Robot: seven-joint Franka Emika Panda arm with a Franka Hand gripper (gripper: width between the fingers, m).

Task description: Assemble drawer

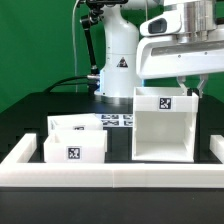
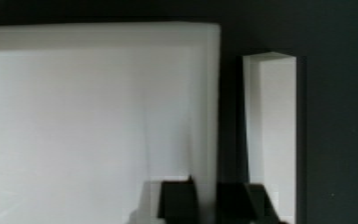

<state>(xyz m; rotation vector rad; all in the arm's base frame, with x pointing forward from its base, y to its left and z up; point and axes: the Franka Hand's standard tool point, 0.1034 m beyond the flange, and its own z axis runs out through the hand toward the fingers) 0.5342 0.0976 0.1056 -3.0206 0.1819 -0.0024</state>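
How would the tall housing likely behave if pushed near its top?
The housing looks hollow and thin-walled, so probably light. It stands tall with an open front, so a high push might tip it. Its smooth white walls probably slide easily on the table.

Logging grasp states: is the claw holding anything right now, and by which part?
Yes. The claw is at the box housing's top edge, on the exterior view's right, closed on its thin wall.
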